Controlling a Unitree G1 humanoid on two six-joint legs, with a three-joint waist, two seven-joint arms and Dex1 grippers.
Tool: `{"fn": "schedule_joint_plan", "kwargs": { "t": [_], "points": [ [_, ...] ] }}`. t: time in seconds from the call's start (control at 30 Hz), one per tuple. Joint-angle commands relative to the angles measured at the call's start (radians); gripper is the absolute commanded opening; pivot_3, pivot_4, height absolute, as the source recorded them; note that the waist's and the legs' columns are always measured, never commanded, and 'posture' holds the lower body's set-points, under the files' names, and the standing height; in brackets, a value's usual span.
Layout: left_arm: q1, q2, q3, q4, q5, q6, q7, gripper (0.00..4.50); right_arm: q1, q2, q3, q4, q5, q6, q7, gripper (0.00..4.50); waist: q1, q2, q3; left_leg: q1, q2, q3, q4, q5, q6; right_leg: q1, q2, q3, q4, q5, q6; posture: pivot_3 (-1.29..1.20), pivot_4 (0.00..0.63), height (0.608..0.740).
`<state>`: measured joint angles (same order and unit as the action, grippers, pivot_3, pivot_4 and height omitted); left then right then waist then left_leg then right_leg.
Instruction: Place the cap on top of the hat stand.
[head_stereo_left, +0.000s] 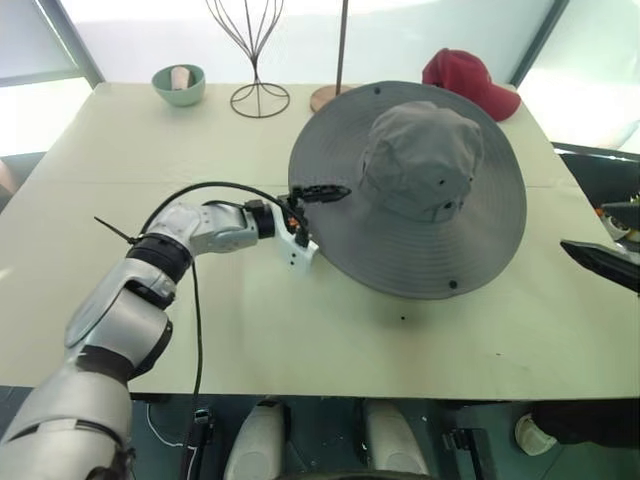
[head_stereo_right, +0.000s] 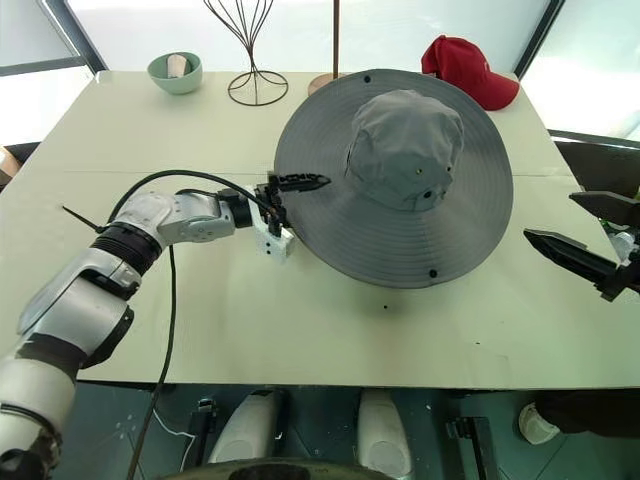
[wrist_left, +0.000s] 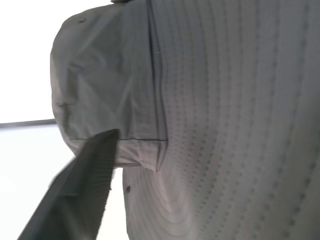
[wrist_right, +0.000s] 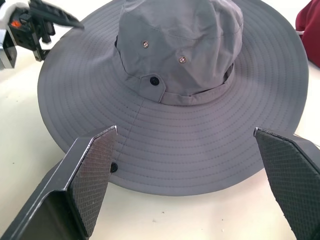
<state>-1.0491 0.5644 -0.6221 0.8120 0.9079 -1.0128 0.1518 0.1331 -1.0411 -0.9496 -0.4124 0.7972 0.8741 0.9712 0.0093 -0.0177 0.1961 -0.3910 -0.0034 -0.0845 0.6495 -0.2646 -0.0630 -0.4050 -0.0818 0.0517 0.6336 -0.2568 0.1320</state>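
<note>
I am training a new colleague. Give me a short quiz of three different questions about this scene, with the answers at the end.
1. True or false: the cap lies flat on the table.
2. Which object stands nearest the red baseball cap? A) green bowl B) wooden pole C) tulip-shaped wire stand
3. Fill in: the left gripper is at the cap's ____.

Key
1. False: the brim sits raised above the table, the hat stand hidden beneath.
2. B
3. brim; one finger lies over it, and the right gripper is open, apart from the cap.
</note>
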Motion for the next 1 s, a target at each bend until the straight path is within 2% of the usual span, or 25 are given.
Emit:
{"fn": "schedule_joint_plan", "kwargs": {
  "t": [0.03, 0.1, 0.17, 0.33, 0.47, 0.73, 0.83, 0.87, 0.93, 1.0],
  "points": [
    [0.032, 0.035, 0.052, -0.063, -0.09, -0.015, -0.071, 4.44, -0.025, -0.022, 0.003, 0.006, -0.005, -0.023, -0.004, 4.5, 0.0, 0.0, 0.0, 0.0, 0.0, 0.0, 0.0, 0.0, 0.0, 0.0, 0.0, 0.0, 0.0, 0.0, 0.0, 0.0, 0.15, 0.74],
    [0.054, 0.05, 0.073, -0.092, -0.142, -0.01, -0.128, 4.44, -0.033, -0.025, 0.013, 0.011, -0.008, -0.026, -0.002, 4.5, -0.002, 0.0, 0.0, 0.0, 0.0, 0.0, 0.0, 0.0, 0.0, 0.0, 0.0, 0.0, 0.0, 0.0, 0.0, 0.0, 0.15, 0.74],
    [0.084, 0.07, 0.116, -0.135, -0.273, 0.015, -0.224, 4.44, -0.038, -0.031, 0.023, 0.017, -0.014, -0.03, 0.005, 4.5, -0.002, 0.0, 0.0, 0.0, 0.0, 0.0, 0.0, 0.0, 0.0, 0.0, 0.0, 0.0, 0.0, 0.0, 0.0, 0.0, 0.15, 0.74],
    [0.179, 0.187, 0.19, -0.27, -0.489, 0.062, -0.438, 4.44, -0.056, -0.057, 0.055, 0.055, -0.035, -0.047, 0.029, 4.5, -0.006, 0.0, 0.0, 0.0, 0.0, 0.0, 0.0, 0.0, 0.0, 0.0, 0.0, 0.0, 0.001, 0.0, 0.0, 0.0, 0.15, 0.74],
    [0.31, 0.299, 0.267, -0.417, -0.745, 0.2, -0.649, 4.44, -0.064, -0.085, 0.103, 0.106, -0.079, -0.086, 0.061, 4.5, -0.023, 0.001, 0.0, 0.0, 0.0, 0.0, 0.0, 0.0, 0.0, 0.0, 0.0, 0.0, 0.001, 0.0, 0.0, 0.0, 0.15, 0.74],
    [0.592, 0.524, 0.541, -0.766, -1.383, 0.969, -1.077, 4.44, -0.09, -0.126, 0.188, 0.206, -0.15, -0.158, 0.129, 4.5, -0.03, 0.001, 0.0, 0.001, 0.001, 0.0, 0.0, 0.0, 0.0, 0.0, 0.0, 0.0, 0.003, 0.0, 0.0, 0.0, 0.15, 0.74],
    [0.609, 0.613, 0.724, -0.814, -1.74, 1.385, -1.192, 4.44, -0.122, -0.164, 0.228, 0.283, -0.18, -0.194, 0.17, 4.5, -0.029, 0.001, 0.0, 0.001, 0.001, 0.0, 0.0, 0.0, 0.0, 0.0, 0.0, 0.0, 0.003, 0.0, -0.001, 0.0, 0.15, 0.74],
    [0.597, 0.63, 0.773, -0.802, -1.821, 1.488, -1.22, 4.44, -0.142, -0.177, 0.245, 0.31, -0.185, -0.2, 0.18, 4.5, -0.028, 0.001, 0.0, 0.001, 0.001, 0.0, 0.0, 0.0, 0.0, 0.0, 0.0, 0.0, 0.003, 0.0, -0.001, 0.0, 0.15, 0.74],
    [0.558, 0.643, 0.835, -0.759, -1.877, 1.593, -1.249, 4.44, -0.18, -0.202, 0.283, 0.359, -0.194, -0.214, 0.205, 4.5, -0.029, 0.001, 0.0, 0.001, 0.001, 0.0, 0.001, 0.0, 0.0, 0.0, 0.0, 0.0, 0.003, 0.0, -0.001, 0.0, 0.15, 0.74],
    [0.523, 0.647, 0.861, -0.713, -1.86, 1.627, -1.278, 4.44, -0.223, -0.226, 0.325, 0.411, -0.206, -0.232, 0.232, 4.5, -0.03, 0.002, 0.0, 0.001, 0.001, 0.0, 0.001, 0.0, 0.0, 0.0, 0.0, 0.0, 0.003, 0.0, -0.001, 0.0, 0.15, 0.74]
  ]
}}
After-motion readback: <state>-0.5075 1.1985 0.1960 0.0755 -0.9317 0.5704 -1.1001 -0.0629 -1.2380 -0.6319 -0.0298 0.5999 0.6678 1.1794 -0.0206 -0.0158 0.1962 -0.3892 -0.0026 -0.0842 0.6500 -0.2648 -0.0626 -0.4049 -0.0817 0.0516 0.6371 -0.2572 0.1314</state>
